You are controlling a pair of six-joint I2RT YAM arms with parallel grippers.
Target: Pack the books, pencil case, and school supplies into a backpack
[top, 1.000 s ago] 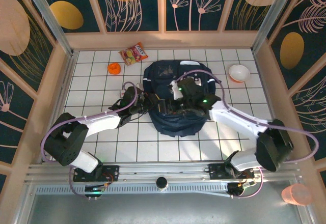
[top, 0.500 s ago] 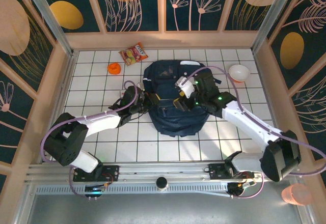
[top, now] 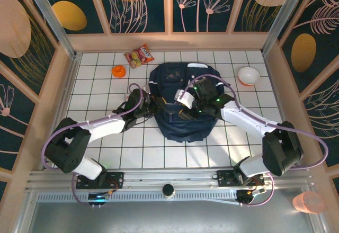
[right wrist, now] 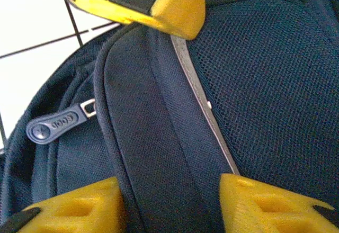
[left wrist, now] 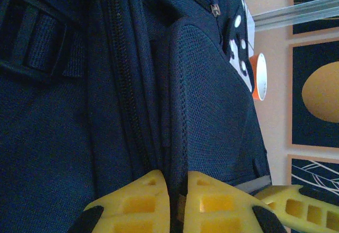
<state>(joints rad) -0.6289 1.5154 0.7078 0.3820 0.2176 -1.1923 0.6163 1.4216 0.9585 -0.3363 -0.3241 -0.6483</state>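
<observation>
Left gripper (left wrist: pixel 177 193) pinched narrow on a backpack (left wrist: pixel 212 100) fold, right gripper (right wrist: pixel 172 204) wide, straddling a padded strip (right wrist: pixel 153 137) close by, zipper pull (right wrist: pixel 55 124) near one finger

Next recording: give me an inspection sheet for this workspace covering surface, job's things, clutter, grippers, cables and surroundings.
Surface: white tiled table with dark grid lines.
Job's things: large navy-blue fabric backpack lying mid-table, a dark zip pull showing.
Clutter: red-orange snack packet, small round orange object and white bowl, all at the far side, apart from the backpack.
Grippers: left gripper shut on a fabric edge of the backpack; right gripper open, straddling a padded band of it.
Cables: purple cables looping along both arms.
Surroundings: wooden-framed walls with dark floral panels.
</observation>
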